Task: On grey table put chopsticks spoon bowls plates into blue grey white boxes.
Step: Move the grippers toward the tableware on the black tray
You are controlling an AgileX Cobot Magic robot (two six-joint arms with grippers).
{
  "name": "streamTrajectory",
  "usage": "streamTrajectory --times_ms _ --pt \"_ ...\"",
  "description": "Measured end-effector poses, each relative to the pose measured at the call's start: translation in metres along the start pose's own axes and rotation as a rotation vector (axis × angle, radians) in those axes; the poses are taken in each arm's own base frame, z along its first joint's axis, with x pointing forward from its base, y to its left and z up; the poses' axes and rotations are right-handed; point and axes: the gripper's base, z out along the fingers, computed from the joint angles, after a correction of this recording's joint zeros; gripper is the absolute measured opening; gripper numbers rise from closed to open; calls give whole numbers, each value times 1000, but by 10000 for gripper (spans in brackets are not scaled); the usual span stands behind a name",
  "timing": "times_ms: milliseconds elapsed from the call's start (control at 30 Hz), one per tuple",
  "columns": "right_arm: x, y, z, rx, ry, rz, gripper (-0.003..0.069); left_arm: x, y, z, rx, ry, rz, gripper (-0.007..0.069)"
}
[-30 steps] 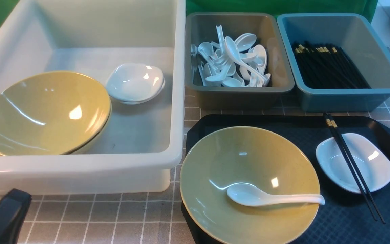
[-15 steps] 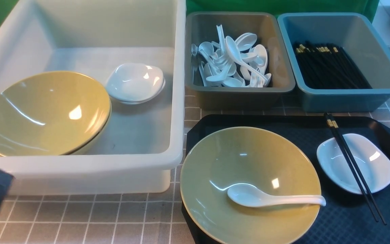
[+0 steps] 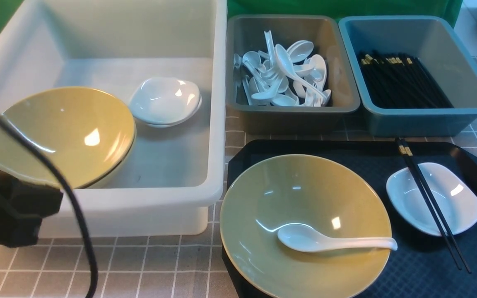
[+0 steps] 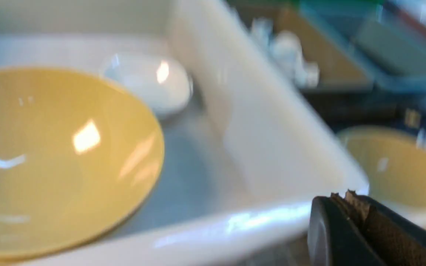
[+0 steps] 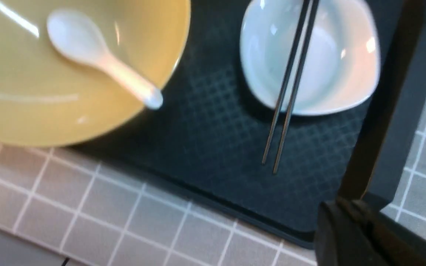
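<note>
On the black tray (image 3: 420, 273) a yellow-green bowl (image 3: 304, 194) holds a white spoon (image 3: 329, 242). Beside it a pair of black chopsticks (image 3: 431, 203) lies across a small white plate (image 3: 454, 207). The white box (image 3: 139, 203) holds stacked bowls (image 3: 64, 132) and plates (image 3: 164, 99). The grey box (image 3: 296, 116) holds several spoons, the blue box (image 3: 429, 120) several chopsticks. My left arm (image 3: 10, 215) is at the white box's front left; its gripper (image 4: 346, 197) is shut and empty. My right gripper (image 5: 346, 207) is shut and empty over the tray's near corner, near the chopsticks (image 5: 290, 85) and plate (image 5: 338, 74).
The grey checked tablecloth (image 3: 147, 265) runs along the front. A black cable (image 3: 73, 207) hangs from my left arm in front of the white box. A green backdrop (image 3: 346, 6) stands behind the boxes.
My left arm has risen from the bottom left corner to in front of the white box's front left, with its cable now in view. The dishes have not moved.
</note>
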Motion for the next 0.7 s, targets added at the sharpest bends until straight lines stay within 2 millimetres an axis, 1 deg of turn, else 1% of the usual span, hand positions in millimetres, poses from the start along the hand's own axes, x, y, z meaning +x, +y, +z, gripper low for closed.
streamTrajectory --times_ms 100,133,167,200,267,300,367,400,433,500,567,600,667,700 --pt "-14 1 15 -21 69 -23 -1 -14 -3 9 28 78 89 -11" --pt "-19 1 21 -26 99 -31 -1 -20 -7 13 44 96 133 -11" --pt "-26 1 33 -26 149 -40 -1 -26 -12 18 58 115 181 -11" --pt "-30 -1 39 -21 170 -39 -1 -33 -20 23 75 134 230 -11" --pt "-34 -3 47 -6 197 -29 0 -42 -29 30 77 159 287 -11" --pt "-40 -6 58 13 221 -15 1 -51 -35 37 55 182 332 -11" --pt "-47 -10 72 41 226 6 3 -60 -47 45 20 210 380 -11" --pt "-47 -10 72 42 221 13 4 -61 -46 46 8 213 366 -11" --pt "-52 -13 83 56 223 27 13 -71 -56 57 -53 232 401 -11" --pt "-59 -15 99 62 218 42 55 -81 -66 70 -141 232 439 -11" --pt "-64 -16 113 63 223 55 116 -84 -74 79 -170 219 464 -11" --pt "-66 -17 115 63 226 57 132 -85 -75 80 -171 218 463 -11" --pt "-71 -18 125 64 234 72 206 -86 -82 84 -166 203 475 -11" --pt "-75 -19 132 65 239 82 267 -87 -84 85 -161 193 478 -11"
